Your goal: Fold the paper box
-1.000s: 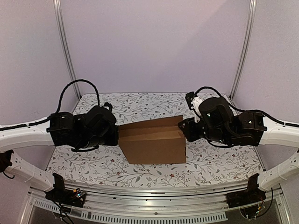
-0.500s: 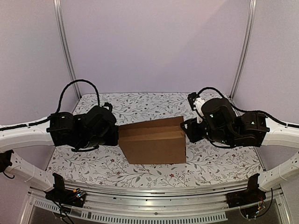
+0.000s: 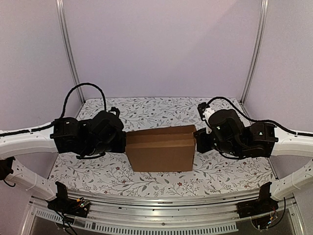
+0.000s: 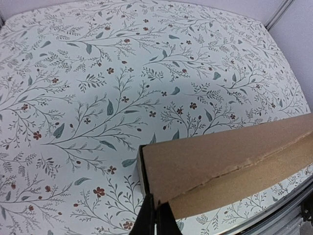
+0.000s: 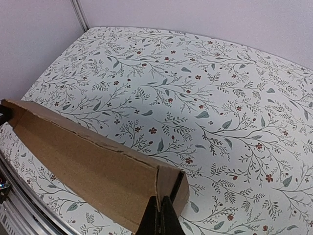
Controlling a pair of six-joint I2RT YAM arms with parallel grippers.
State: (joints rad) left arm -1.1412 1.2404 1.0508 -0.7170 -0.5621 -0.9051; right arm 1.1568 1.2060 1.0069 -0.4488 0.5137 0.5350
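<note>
The paper box [image 3: 159, 152] is a plain brown cardboard box standing mid-table between both arms, its folded top seam running left to right. My left gripper [image 3: 123, 142] is shut on the box's left end; in the left wrist view its fingertips [image 4: 156, 215] pinch the corner of the top panel [image 4: 220, 154]. My right gripper [image 3: 196, 139] is shut on the right end; in the right wrist view its fingers [image 5: 160, 215] clamp the thin cardboard edge of the box [image 5: 88, 159] beside the open end gap.
The floral-patterned table [image 3: 146, 110] spreads behind and in front of the box. Metal frame posts [image 3: 68, 54] [image 3: 254, 54] stand at the back corners before pale walls. An aluminium rail [image 3: 156, 215] runs along the near edge.
My right gripper has shut onto the box's right end edge. The box has settled lower and squarer between the arms. The left gripper stays shut on its end.
</note>
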